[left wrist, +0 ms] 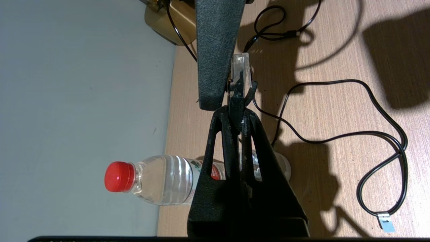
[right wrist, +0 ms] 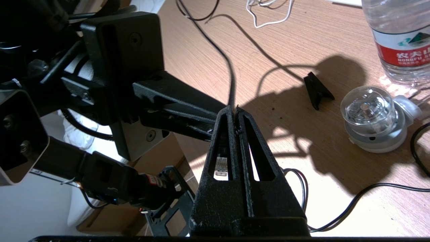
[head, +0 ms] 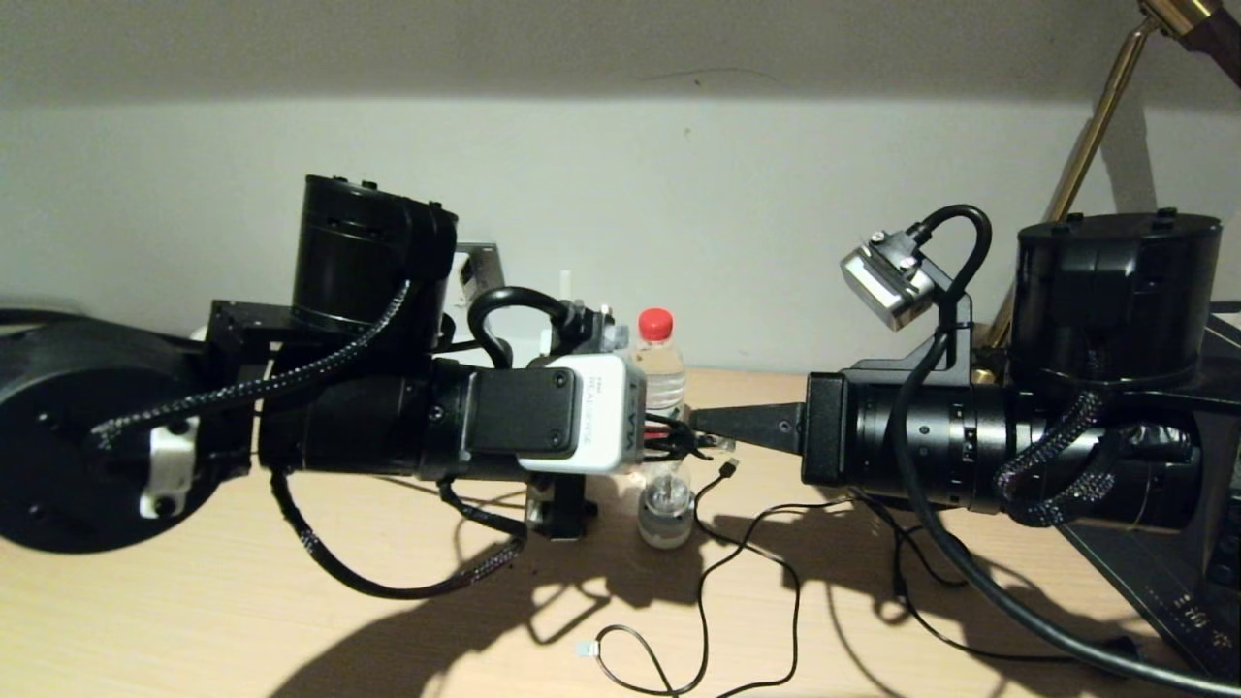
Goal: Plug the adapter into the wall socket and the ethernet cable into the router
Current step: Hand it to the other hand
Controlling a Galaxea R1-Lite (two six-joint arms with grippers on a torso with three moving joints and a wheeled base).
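Note:
My left gripper (left wrist: 237,116) is shut on the black boot of the ethernet cable (left wrist: 336,136). The clear clip connector (left wrist: 241,69) sticks out past its fingertips. My right gripper (right wrist: 235,109) is shut and lies tip to tip with the left gripper (head: 684,436) above the table. Its fingers (left wrist: 215,50) lie alongside the connector (right wrist: 221,166). A black cable meets the right tip; I cannot tell if it is pinched. The cable's other end (head: 582,648) lies on the table. The router is partly in view behind the left arm. A grey metal plate (head: 480,267) shows behind the left arm.
A red-capped water bottle (head: 659,364) and a clear dome on a white base (head: 666,509) stand just under the grippers. A black USB cable (head: 729,468) trails over the wooden table (head: 242,601). A brass lamp (head: 1096,145) stands at the back right. A thin white cord (right wrist: 268,16) lies farther off.

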